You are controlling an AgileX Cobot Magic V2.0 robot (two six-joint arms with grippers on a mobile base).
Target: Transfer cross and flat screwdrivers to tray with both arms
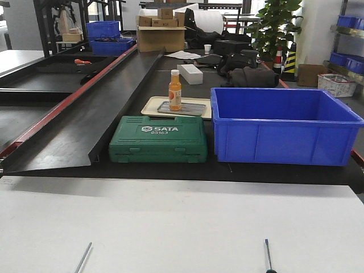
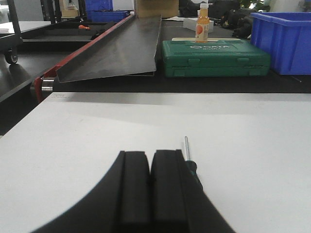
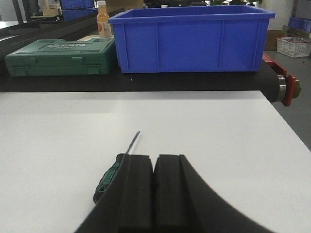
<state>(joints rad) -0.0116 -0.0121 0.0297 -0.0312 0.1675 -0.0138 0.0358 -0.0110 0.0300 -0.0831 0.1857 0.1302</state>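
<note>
Clerk: Item one, nearest: left gripper (image 2: 149, 155), fingers pressed together with nothing between them.

Checker: And its piece?

Clerk: Left screwdriver (image 2: 193, 169), flat on the white table (image 2: 97, 131), just beside the gripper's right finger. The handle is partly hidden behind that finger and the shaft points away.

Checker: Item two?

Clerk: Right gripper (image 3: 154, 158), likewise closed and empty. Right screwdriver (image 3: 108, 179) lies just to its left, handle near, tip far. Which is cross and which is flat cannot be told.

Checker: Why one per side?

Clerk: Probably so each arm takes its own by the thick handle. The fingers would have to part first.

Checker: Beyond the table?

Clerk: Green tool case (image 1: 158, 139), blue crate (image 1: 284, 128), black ramp (image 1: 85, 114). Behind the case, a beige tray (image 1: 149, 105) carries an orange bottle (image 1: 175, 90).

Checker: The tray for delivery?

Clerk: Not identified with certainty in any view. Both screwdrivers lie on the table, so the transfer looks unstarted.
</note>
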